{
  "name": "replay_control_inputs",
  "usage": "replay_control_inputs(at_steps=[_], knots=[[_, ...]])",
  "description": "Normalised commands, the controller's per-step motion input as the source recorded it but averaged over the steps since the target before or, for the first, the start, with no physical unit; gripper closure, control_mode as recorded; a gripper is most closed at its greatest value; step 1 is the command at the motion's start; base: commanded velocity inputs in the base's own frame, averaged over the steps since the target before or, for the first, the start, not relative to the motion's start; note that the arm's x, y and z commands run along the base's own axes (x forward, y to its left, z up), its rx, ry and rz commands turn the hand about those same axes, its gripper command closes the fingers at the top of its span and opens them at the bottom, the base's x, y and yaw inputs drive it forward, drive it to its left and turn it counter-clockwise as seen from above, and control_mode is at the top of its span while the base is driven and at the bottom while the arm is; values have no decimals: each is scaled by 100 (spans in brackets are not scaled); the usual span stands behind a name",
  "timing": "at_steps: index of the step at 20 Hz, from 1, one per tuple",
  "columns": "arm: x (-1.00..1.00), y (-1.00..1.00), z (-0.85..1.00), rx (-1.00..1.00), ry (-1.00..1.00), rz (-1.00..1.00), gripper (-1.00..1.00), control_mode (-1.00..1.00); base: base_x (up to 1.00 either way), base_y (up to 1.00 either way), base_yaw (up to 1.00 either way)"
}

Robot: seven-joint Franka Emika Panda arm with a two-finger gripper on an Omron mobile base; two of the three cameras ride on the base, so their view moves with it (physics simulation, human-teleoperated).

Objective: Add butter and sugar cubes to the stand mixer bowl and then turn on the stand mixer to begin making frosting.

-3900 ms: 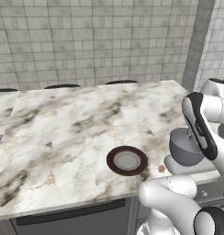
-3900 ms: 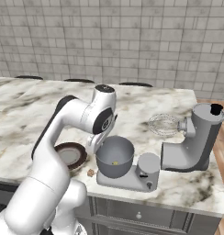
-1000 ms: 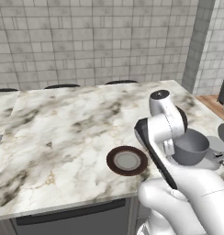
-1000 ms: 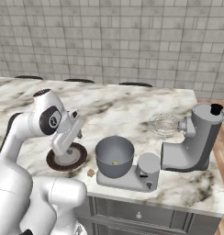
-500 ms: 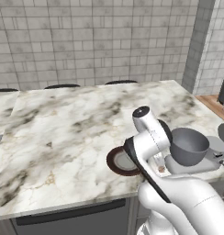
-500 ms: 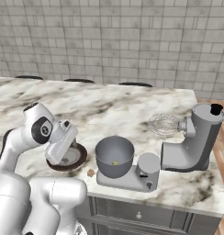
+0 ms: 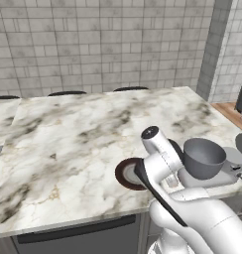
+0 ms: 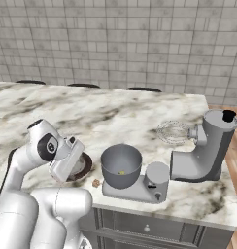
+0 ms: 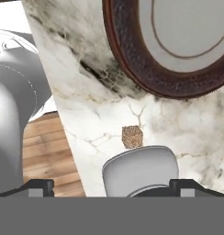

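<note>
open gripper (image 9: 111,184) over sugar cube (image 9: 132,137), beside plate (image 9: 132,59)

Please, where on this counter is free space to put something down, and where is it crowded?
Free: the broad marble counter left of and behind the plate, up to the tiled wall. Crowded: the front right corner, where the plate, the sugar cube, the stand mixer bowl and the stand mixer sit close together.

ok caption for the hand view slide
Open fingers above the marble counter, a tan sugar cube lying loose between the dark-brown plate and the mixer base.
</note>
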Motion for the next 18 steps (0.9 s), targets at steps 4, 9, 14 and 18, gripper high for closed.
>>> replay_control_inputs(at_steps=[4,9,14,18], knots=[[6,-21,-20,0,3,0,-100,-100,0,0,0],[11,-17,-26,-1,6,0,-100,-100,0,0,0],[19,-7,-32,-2,10,0,-100,-100,0,0,0],[18,-6,-38,-4,10,0,-100,-100,0,0,0]])
